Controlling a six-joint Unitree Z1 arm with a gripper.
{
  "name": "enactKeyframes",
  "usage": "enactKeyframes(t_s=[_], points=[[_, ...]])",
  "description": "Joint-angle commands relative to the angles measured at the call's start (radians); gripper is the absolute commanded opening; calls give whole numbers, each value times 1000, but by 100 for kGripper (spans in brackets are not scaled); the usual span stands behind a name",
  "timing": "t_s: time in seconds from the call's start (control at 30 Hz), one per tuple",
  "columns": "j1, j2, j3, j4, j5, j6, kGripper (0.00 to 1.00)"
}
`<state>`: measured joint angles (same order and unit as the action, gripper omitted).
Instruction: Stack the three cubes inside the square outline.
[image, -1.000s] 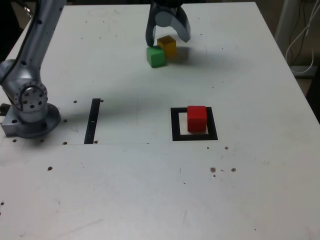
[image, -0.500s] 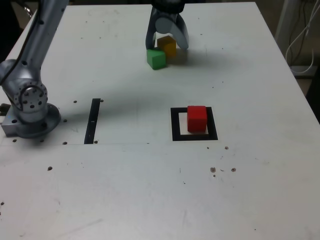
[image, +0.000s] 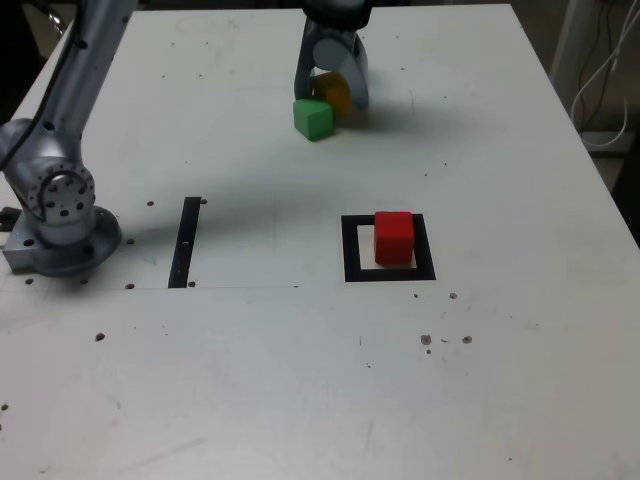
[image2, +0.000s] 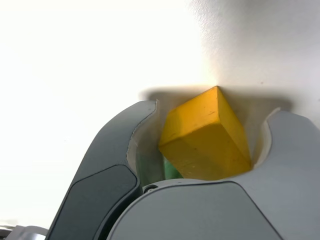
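You're looking at what seems to be a robotics lab or test bench: a metal arm base (image: 62, 225) stands at nine o'clock on your white, speckled tabletop (image: 250, 380), black-tape markings (image: 185, 243) cross its middle, and loose white cables (image: 605, 120) hang beyond its edge at two o'clock.

Soft, even light falls on the white worktop (image: 270, 370) in the exterior view, where a broad, blurry-edged shadow spreads around the green cube (image: 313, 119) and yellow cube (image: 332, 90) and the margins beyond the surface sink into darkness. The red cube (image: 394, 238) shows a brighter top than front, its edges readable though fine detail is soft. In the wrist view, glare bleaches much of the surface to blank white, fading to gray in one corner, while soft shadows flank the yellow cube, its faces ranging from bright orange-yellow to dark amber.
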<state>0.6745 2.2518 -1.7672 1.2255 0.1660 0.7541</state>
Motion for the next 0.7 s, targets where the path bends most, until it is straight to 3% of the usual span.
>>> enactKeyframes(t_s=[0.0, 0.27, 0.43, 0.67], points=[[2, 11, -3, -7, 3, 2, 51], [2, 0, -9, -7, 11, 2, 37], [-3, -19, -38, 42, 8, 15, 27], [-22, -54, -63, 70, -16, 27, 19]])
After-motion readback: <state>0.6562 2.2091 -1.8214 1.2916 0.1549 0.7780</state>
